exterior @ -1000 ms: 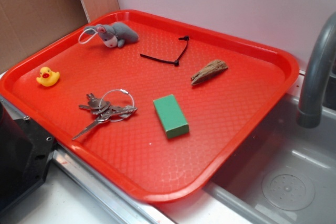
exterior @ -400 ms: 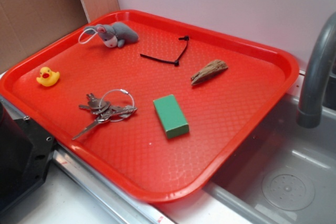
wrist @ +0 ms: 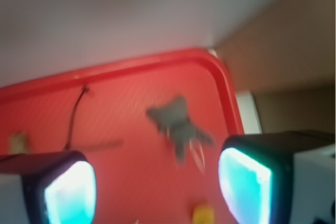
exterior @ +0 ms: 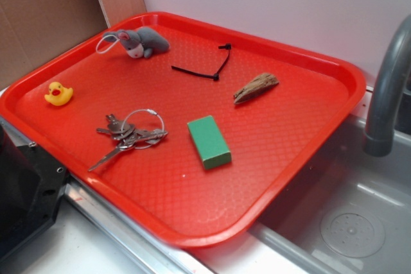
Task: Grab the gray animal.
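The gray animal, a small plush with long ears and a white cord loop, lies on the red tray near its far left corner. In the blurred wrist view the gray animal sits far ahead, above and between the fingers, near the tray's corner. My gripper is open and empty, with two cyan-lit pads wide apart. The gripper itself does not show in the exterior view; only a black part of the robot shows at the lower left.
On the tray lie a yellow rubber duck, a bunch of keys, a green block, a black cable tie and a piece of wood. A sink with a gray faucet is at right. Cardboard stands behind left.
The black robot part at the lower left has shifted slightly. The things on the tray have not moved.
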Controlling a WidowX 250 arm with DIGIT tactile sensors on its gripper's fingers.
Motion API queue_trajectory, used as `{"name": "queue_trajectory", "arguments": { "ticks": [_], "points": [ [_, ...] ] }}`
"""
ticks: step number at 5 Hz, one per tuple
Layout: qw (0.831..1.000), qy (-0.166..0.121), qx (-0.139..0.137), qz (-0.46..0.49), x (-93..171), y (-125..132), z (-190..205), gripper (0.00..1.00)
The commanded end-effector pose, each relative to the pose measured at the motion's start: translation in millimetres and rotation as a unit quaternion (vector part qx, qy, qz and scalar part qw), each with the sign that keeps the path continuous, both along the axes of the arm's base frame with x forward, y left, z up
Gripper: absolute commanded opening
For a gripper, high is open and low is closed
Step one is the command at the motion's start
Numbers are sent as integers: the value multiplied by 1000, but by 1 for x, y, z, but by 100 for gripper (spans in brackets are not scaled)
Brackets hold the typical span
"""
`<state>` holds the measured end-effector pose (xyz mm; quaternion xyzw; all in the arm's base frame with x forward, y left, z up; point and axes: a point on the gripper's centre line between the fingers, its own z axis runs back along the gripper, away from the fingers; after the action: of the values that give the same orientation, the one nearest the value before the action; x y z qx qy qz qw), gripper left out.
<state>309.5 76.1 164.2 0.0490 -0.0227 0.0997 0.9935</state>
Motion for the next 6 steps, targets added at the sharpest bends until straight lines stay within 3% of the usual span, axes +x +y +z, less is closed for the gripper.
{"name": "queue_trajectory", "arguments": {
  "ticks": [1, 2, 3, 4, 5, 6],
  "points": [
    [997, 52, 51, -5, -6, 35, -80, 100],
    [997, 67, 40, -18, -33, 26, -97, 100],
    [997, 78, 22, -12, -40, 23, -110, 100],
    [995, 100, 25, -1, -37, 24, -129, 99],
    [992, 117, 37, 0, -37, 29, -143, 0],
    [992, 115, 45, 6, -35, 28, -133, 0]
  ]
}}
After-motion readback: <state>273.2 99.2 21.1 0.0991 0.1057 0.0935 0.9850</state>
